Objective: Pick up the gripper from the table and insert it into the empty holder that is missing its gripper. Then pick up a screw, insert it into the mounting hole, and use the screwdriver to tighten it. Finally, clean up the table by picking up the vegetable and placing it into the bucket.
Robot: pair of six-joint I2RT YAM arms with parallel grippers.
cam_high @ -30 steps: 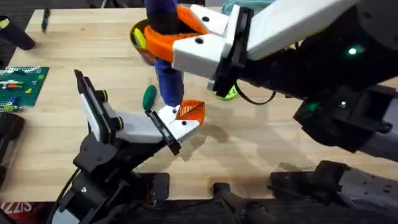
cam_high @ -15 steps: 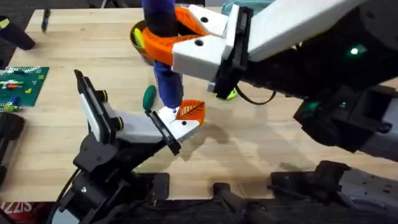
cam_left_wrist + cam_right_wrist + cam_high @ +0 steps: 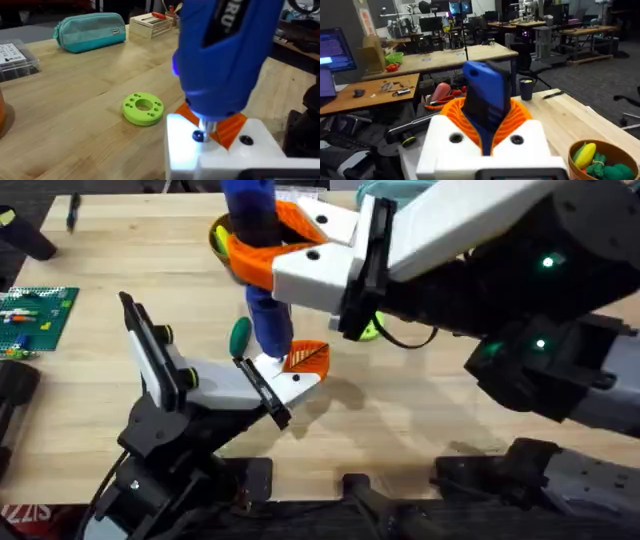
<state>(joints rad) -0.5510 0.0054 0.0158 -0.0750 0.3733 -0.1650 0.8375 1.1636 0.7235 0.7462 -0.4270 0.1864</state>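
Royal-blue screwdriver [image 3: 262,280] (upright); paler tip on holder [image 3: 290,377].

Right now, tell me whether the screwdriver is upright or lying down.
Upright: the screwdriver stands tip-down on the holder, clamped in the right gripper.

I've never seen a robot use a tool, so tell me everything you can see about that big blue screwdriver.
The screwdriver is a thick royal-blue cylinder of plastic look, standing nearly upright, narrowing to a paler lower end. The right gripper clamps it between orange ribbed pads. In the left wrist view its tip glows and sits on a dark screw in the white holder, just beside the orange gripper.
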